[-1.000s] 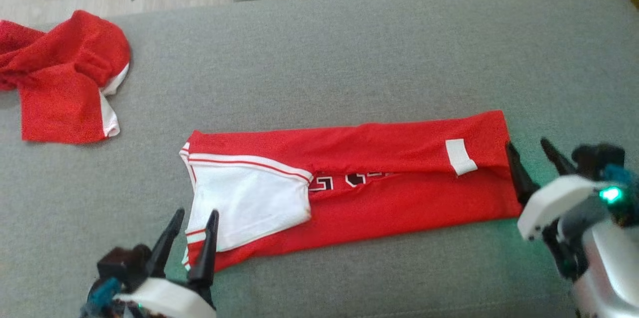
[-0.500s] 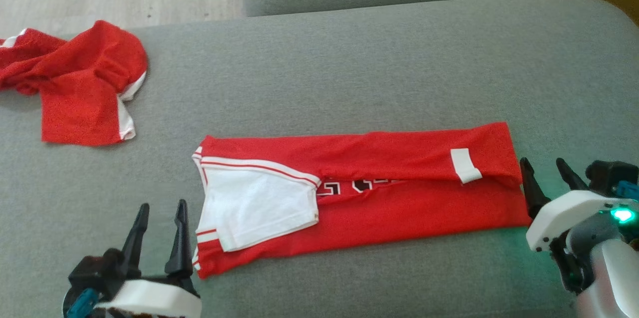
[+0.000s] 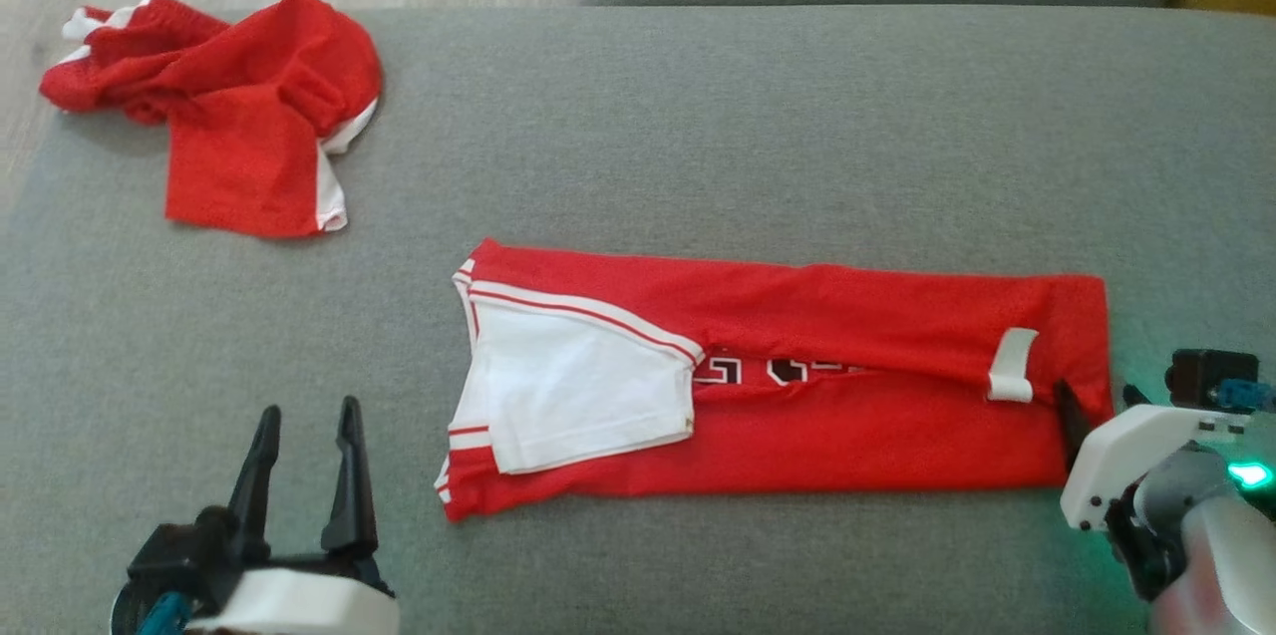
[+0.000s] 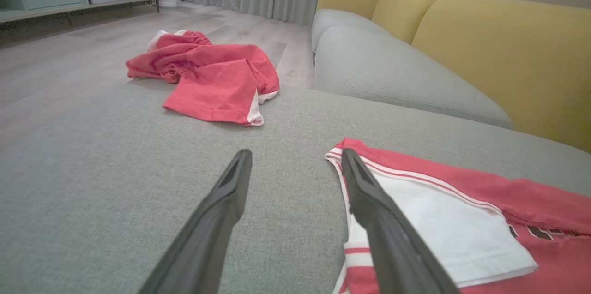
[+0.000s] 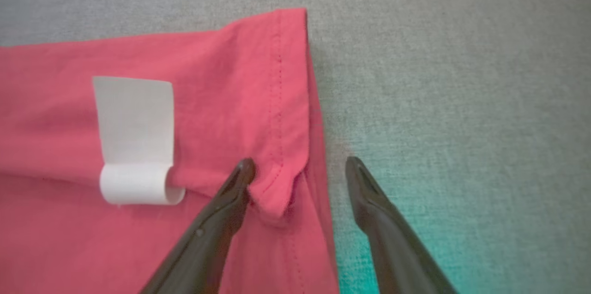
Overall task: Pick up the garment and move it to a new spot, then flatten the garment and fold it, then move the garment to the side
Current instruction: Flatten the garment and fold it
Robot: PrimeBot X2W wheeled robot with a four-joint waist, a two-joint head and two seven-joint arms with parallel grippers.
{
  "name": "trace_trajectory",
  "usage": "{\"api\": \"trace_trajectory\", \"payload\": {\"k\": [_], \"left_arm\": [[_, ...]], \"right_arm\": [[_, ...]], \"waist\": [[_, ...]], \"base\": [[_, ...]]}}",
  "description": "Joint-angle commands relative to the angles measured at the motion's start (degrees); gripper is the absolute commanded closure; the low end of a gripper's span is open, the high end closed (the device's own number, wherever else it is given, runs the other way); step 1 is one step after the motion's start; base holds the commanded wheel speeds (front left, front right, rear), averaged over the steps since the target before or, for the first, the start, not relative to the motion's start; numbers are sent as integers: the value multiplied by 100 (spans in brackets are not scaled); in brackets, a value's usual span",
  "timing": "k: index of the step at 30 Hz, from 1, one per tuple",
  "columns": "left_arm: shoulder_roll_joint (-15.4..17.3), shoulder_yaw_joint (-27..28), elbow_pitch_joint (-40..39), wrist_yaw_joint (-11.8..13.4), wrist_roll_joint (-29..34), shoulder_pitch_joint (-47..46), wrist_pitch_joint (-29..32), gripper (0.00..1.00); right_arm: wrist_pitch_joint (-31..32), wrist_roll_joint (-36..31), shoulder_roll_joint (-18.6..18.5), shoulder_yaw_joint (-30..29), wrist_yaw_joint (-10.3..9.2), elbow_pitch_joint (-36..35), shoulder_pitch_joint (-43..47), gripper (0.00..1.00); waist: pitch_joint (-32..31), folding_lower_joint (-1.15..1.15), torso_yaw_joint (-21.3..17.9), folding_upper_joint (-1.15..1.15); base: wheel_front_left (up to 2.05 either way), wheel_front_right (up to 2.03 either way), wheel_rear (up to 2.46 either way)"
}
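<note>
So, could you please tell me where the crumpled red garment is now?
In the head view, the crumpled red garment lies at the far left corner of the grey sofa cushion, apart from the folded red-and-white jersey.
</note>
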Motion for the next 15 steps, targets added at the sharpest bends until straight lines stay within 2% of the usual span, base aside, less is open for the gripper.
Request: {"api": "trace_trajectory", "payload": {"k": [1, 5, 6, 8, 10, 15], "left_arm": [[59, 237, -240, 60, 92, -106, -69, 0], [25, 203, -340, 131, 140, -79, -69, 0], [20, 195, -356, 138, 148, -80, -69, 0], [18, 181, -379, 153, 162, -81, -67, 0], [22, 175, -384, 156, 171, -98, -66, 0], [40, 174, -415, 178, 196, -132, -55, 0]], "right_arm": [[52, -78, 19, 83, 21, -44, -225, 0], [111, -132, 123, 109, 21, 157, -216, 2], [105, -148, 143, 119, 21, 181, -222, 44], [93, -174, 176, 152, 21, 227, -252, 78], [42, -186, 206, 162, 21, 249, -303, 98], [-107, -228, 166, 60, 21, 217, -522, 100]], "waist": [[30, -1, 77, 0], [25, -1, 108, 0], [22, -1, 100, 0], [14, -1, 63, 0], [5, -1, 4, 0], [-37, -1, -212, 0]], "base": [[0, 0, 0], [0, 0, 0], [0, 0, 0], [0, 0, 0], [0, 0, 0], [0, 0, 0]]}}
